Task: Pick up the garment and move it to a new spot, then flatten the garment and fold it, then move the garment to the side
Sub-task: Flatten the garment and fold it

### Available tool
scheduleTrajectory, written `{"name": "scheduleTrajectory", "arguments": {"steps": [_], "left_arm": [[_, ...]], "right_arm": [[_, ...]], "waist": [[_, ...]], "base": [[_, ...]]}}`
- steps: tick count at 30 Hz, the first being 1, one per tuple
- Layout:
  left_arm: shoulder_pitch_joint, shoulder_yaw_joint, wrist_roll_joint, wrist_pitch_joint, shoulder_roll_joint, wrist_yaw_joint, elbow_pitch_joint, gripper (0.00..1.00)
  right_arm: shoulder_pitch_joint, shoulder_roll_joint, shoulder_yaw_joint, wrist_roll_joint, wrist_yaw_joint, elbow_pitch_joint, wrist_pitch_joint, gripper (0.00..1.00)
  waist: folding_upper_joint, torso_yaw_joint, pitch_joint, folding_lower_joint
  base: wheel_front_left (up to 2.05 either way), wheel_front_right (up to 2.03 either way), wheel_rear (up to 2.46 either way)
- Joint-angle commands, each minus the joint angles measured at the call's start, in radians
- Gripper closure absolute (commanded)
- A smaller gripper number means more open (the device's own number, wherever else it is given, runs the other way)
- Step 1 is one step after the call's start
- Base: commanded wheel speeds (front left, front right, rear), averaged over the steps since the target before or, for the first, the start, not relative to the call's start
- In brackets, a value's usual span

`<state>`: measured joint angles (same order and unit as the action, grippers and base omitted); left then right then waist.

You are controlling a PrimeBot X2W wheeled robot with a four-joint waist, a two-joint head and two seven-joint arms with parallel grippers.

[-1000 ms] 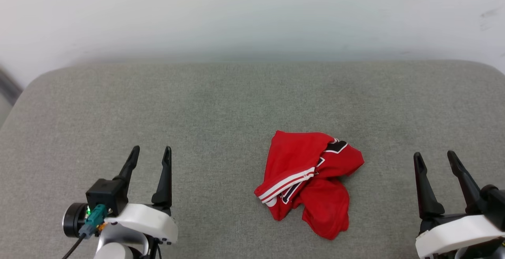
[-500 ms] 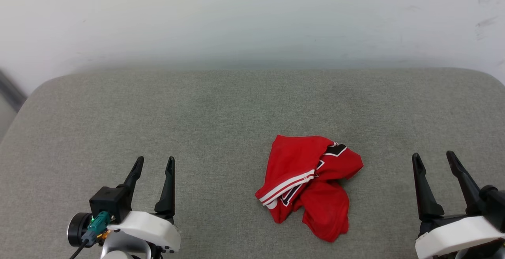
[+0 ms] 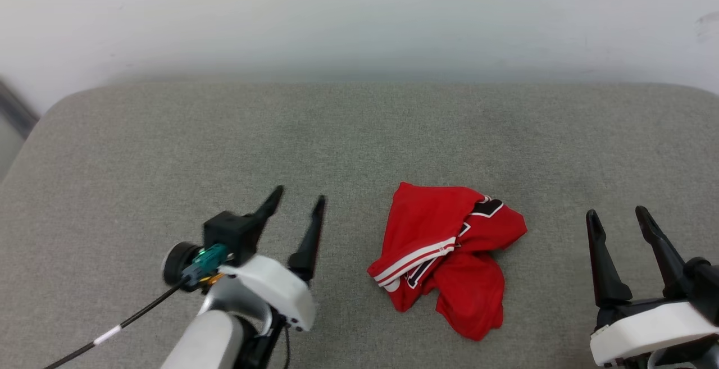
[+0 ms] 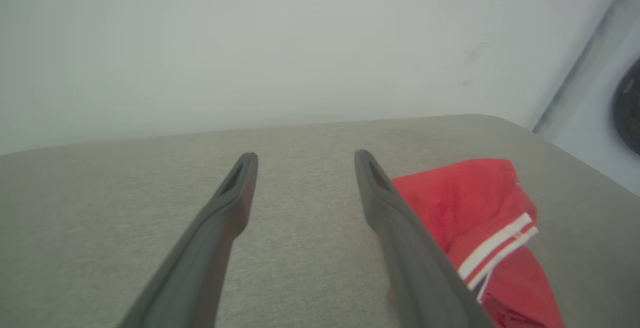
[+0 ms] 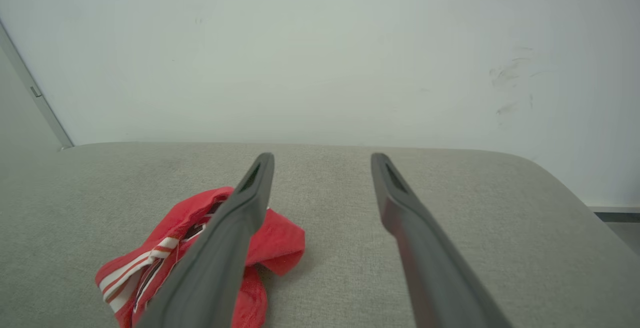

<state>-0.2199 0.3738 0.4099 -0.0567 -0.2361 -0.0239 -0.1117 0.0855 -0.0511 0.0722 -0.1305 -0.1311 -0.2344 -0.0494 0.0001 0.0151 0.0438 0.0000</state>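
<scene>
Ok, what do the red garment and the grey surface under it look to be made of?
The garment: thin, soft fabric, likely a sports-jersey knit, matte red; it lies crumpled in loose folds, with striped red-white trim. The grey surface: matte woven upholstery cloth by its fine flecked grain; rounded corners suggest padding beneath, though that is unsure.

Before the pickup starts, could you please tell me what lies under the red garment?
The garment lies bunched on the grey padded surface, which shows all around it. Its folds hide the patch beneath and most of its lettering, so anything tucked underneath cannot be seen.
</scene>
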Motion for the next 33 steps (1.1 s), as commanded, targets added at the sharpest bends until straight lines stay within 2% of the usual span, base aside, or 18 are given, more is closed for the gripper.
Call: {"name": "scheduleTrajectory", "arguments": {"steps": [1, 5, 10, 16, 22, 23, 24, 25, 29, 33], "left_arm": [[-0.035, 0.032, -0.001, 0.037, 0.017, 0.022, -0.001, 0.0], [-0.104, 0.129, 0.01, 0.165, 0.051, 0.084, -0.022, 0.0], [-0.147, 0.236, 0.047, 0.328, 0.061, 0.132, -0.039, 0.0], [-0.194, 0.311, 0.079, 0.437, 0.028, 0.148, -0.049, 0.0], [-0.277, 0.35, 0.077, 0.503, 0.001, 0.152, -0.091, 0.0], [-0.288, 0.357, 0.083, 0.513, -0.001, 0.153, -0.098, 0.34], [-0.3, 0.363, 0.087, 0.512, -0.002, 0.153, -0.101, 0.64], [-0.309, 0.368, 0.094, 0.508, -0.003, 0.154, -0.104, 1.0], [-0.333, 0.37, 0.108, 0.46, -0.008, 0.154, -0.088, 1.0], [-0.335, 0.327, 0.121, 0.377, -0.008, 0.141, -0.046, 1.0]], "right_arm": [[-0.016, 0.001, -0.006, 0.008, 0.001, -0.006, -0.002, 0.0], [-0.031, 0.001, -0.018, 0.009, 0.001, -0.004, 0.0, 0.0], [-0.05, 0.001, -0.027, 0.002, 0.001, 0.008, 0.004, 0.0], [-0.072, 0.001, -0.03, -0.005, 0.001, 0.02, 0.014, 0.0], [-0.103, 0.001, -0.035, -0.015, 0.001, 0.039, 0.035, 0.0], [-0.108, 0.001, -0.038, -0.017, 0.001, 0.043, 0.041, 0.0], [-0.113, 0.001, -0.04, -0.019, 0.001, 0.049, 0.044, 0.0], [-0.115, 0.001, -0.04, -0.022, 0.001, 0.056, 0.048, 0.0], [-0.122, 0.001, -0.036, -0.029, 0.001, 0.074, 0.061, 0.0], [-0.123, 0.001, -0.029, -0.028, 0.001, 0.089, 0.065, 0.0]], "waist": [[-0.0001, 0.001, 0.017, 0.0], [-0.0001, -0.012, 0.043, 0.0], [-0.0001, -0.038, 0.071, 0.0], [-0.0001, -0.063, 0.113, 0.0], [-0.0001, -0.084, 0.167, 0.0], [-0.0001, -0.088, 0.174, 0.0], [-0.0001, -0.091, 0.179, 0.0], [-0.0001, -0.093, 0.181, 0.0], [-0.0001, -0.091, 0.182, 0.0], [-0.0001, -0.069, 0.171, 0.0]], "base": [[0.0, 0.0, 0.0], [0.0, 0.0, 0.0], [0.0, 0.0, 0.0], [0.0, 0.0, 0.0], [0.0, 0.0, 0.0], [0.0, 0.0, 0.0], [0.0, 0.0, 0.0], [0.0, 0.0, 0.0], [0.0, 0.0, 0.0], [0.0, 0.0, 0.0]]}}
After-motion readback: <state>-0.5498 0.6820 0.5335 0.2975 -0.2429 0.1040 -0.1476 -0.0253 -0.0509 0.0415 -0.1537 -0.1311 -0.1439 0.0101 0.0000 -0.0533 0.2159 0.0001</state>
